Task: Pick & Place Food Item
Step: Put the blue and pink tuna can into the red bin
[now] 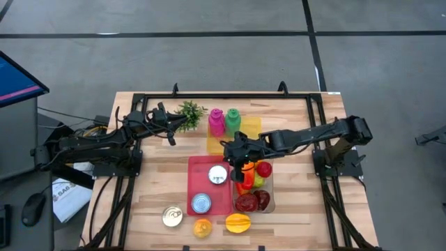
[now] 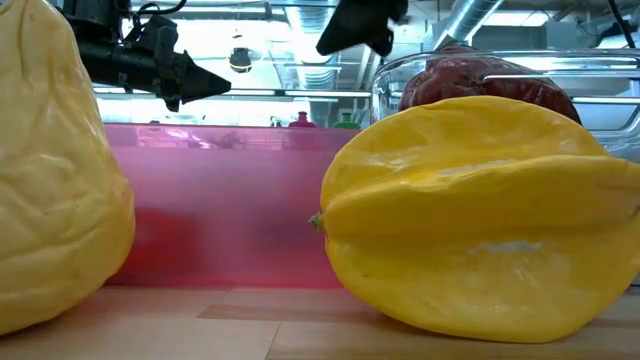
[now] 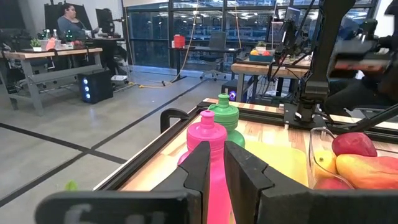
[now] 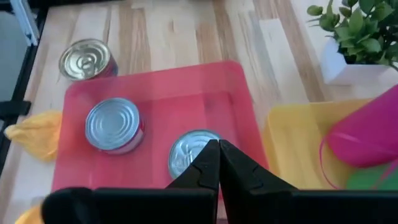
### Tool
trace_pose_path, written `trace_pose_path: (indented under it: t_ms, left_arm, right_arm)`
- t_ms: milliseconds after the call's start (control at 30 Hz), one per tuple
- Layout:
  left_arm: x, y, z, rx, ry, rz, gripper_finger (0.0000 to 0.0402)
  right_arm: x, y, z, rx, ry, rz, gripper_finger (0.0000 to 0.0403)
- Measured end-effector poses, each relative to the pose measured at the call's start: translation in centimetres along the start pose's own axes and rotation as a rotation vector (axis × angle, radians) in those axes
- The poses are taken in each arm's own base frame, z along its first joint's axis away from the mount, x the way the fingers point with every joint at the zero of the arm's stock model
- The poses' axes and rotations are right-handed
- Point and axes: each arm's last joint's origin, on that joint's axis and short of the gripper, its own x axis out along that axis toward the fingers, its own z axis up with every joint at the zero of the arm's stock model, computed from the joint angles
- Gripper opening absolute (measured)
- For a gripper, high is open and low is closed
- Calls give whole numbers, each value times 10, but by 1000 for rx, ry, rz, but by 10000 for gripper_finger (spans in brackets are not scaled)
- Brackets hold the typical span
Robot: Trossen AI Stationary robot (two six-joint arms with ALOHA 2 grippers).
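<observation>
Watch the right gripper: clenched and empty, it hangs over the red tray beside the upper can, so lowering it could knock that can or catch the clear bin wall. Your food waits in that bin, with the starfruit on the table in front. The right arm reaches in across the table; the left gripper, nearly closed on nothing, hovers near the plant.

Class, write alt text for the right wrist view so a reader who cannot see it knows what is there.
The right gripper, shut and empty, hangs over a flat pink plastic tray holding two silver tin cans, on a wooden table. A third tin can stands off the tray, with a yellow tray and a green potted plant nearby.
</observation>
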Motion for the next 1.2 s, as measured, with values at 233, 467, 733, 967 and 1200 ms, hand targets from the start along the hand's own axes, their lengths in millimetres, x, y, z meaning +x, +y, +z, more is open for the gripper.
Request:
trace_pose_path:
  t_ms: [233, 467, 733, 967, 1200]
  left_arm:
    - [0, 0, 0, 0, 2, 0, 34]
    - [0, 0, 0, 0, 4, 0, 34]
    - [0, 0, 0, 0, 4, 0, 34]
    - [0, 0, 0, 0, 5, 0, 34]
    - [0, 0, 0, 0, 5, 0, 34]
  right_arm:
    - [17, -9, -15, 18, -13, -15, 0]
    - [26, -19, -26, 33, 1, -35, 0]
    - [42, -22, -44, 40, -83, -20, 0]
    - [52, -22, -67, 69, -203, 9, 0]
    - [57, -24, -88, 81, -274, 27, 0]
